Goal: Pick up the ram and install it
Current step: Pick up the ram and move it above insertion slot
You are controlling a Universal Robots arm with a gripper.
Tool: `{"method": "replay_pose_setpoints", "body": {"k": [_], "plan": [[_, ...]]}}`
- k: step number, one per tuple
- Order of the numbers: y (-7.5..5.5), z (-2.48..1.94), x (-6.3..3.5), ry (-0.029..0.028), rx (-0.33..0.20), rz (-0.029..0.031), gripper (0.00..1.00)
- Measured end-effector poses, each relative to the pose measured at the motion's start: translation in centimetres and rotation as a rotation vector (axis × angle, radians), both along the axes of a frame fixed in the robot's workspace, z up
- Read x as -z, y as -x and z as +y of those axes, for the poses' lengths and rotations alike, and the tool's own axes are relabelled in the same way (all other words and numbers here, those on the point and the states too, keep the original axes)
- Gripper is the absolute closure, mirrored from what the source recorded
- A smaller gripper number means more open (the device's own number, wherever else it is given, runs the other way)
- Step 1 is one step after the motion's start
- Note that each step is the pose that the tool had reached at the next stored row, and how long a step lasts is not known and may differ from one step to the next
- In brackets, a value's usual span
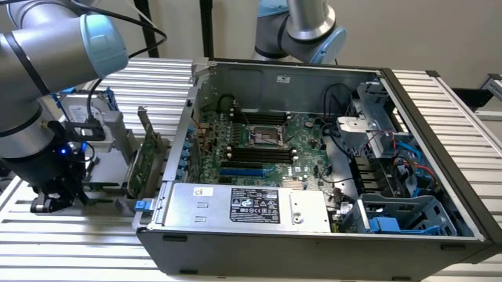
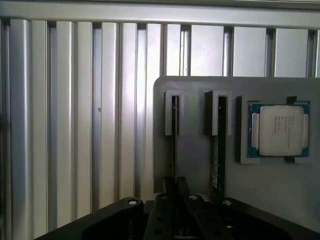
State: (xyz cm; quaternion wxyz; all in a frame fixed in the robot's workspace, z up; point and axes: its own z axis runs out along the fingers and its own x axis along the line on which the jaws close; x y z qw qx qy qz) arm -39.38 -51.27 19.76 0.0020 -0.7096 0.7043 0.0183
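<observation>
The pincer (image 2: 175, 184) hangs low over a grey holder (image 2: 195, 165) that lies on the slatted metal tabletop (image 2: 75, 125). It is pressed together.

The holder has two narrow slots side by side. In each a thin stick stands on its long edge. The ram (image 2: 174, 150) sits in the slot nearer the holder's edge and shows as a dark thin line. The pincer is lined up right over the middle of it, at or just above it; contact cannot be made out. The second stick (image 2: 216, 165), greenish along its edge, sits in the holder's other slot, just beside the pincer and apart from it. Beyond that slot, in a square recess of the holder, lies a CPU (image 2: 279, 131) with its silver lid up.

In the exterior view a tall green card (image 1: 147, 161) stands upright on the holder's far side from the arm (image 1: 35, 88). Past it, just beside the holder, lies an open case (image 1: 314, 247) with its motherboard (image 1: 259, 147) exposed.
</observation>
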Motion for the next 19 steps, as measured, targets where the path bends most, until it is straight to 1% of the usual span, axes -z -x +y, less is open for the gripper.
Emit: {"method": "replay_pose_setpoints", "body": {"k": [6, 11, 13, 19], "plan": [[0.0, 0.00, -0.85, 0.0000, 0.000, -0.0001, 1.00], [0.0, 0.00, -2.06, 0.0000, 0.000, 0.0000, 1.00], [0.0, 0.00, -2.74, -0.0001, 0.000, -0.0001, 1.00], [0.0, 0.00, -5.51, -0.0001, 0.000, -0.0001, 1.00]]}}
